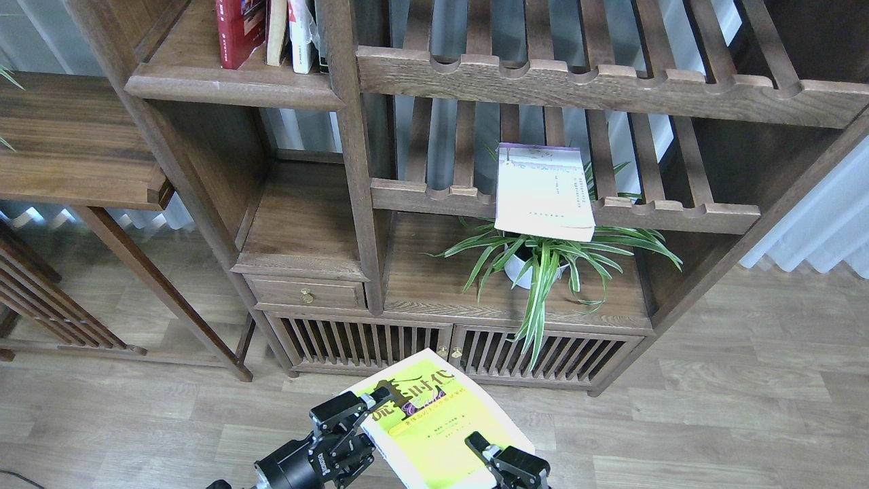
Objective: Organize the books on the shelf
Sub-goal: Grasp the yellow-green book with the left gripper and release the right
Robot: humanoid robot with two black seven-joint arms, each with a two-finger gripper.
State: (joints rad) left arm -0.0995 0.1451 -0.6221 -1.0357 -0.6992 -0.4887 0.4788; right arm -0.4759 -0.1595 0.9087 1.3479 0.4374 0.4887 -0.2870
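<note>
The yellow-green book with black characters is held face up, low at the bottom centre. My right gripper is shut on its lower right edge. My left gripper is at the book's left edge, one finger over the cover and the other hidden beneath. The pale lavender-white book lies flat on a slatted rack, overhanging its front rail. The dark-red book stands with a few other books on the solid shelf at the upper left.
A spider plant in a white pot stands under the slatted rack. A small drawer and slatted cabinet doors are below. A wooden side table stands at the left. Wooden floor lies to the right.
</note>
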